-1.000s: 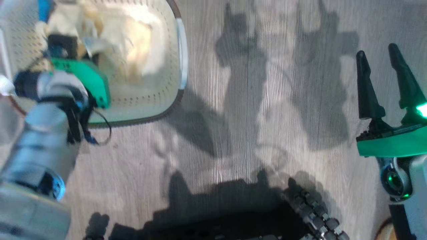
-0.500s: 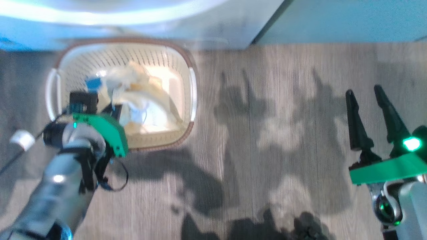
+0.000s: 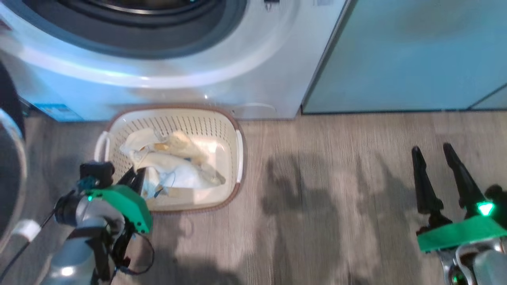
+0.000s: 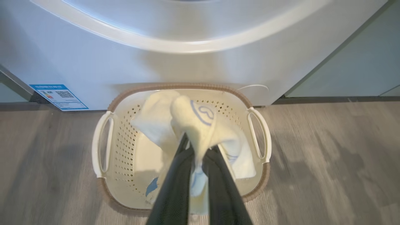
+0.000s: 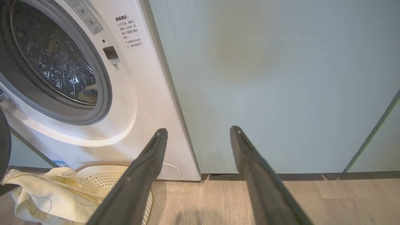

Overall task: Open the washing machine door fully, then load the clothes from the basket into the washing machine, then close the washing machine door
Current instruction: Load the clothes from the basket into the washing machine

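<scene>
Pale yellow garment [image 4: 193, 122] is clamped in left gripper [image 4: 197, 150] over basket [image 4: 106, 193], seemingly trailing; it should be raised well clear before drum [image 5: 53, 62] at twelve o'clock is approached. Right gripper [image 3: 431, 147] is held agape, empty.

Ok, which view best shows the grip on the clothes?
Left wrist view: the clothes sit pinched between the fingers of the left end effector. Head view is blurred, wrist partly covering it; right wrist view catches draped fabric.

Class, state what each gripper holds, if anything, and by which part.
The left gripper pinches a pale yellow garment by a bunched fold, over the basket. The right gripper is open and holds nothing.
</scene>
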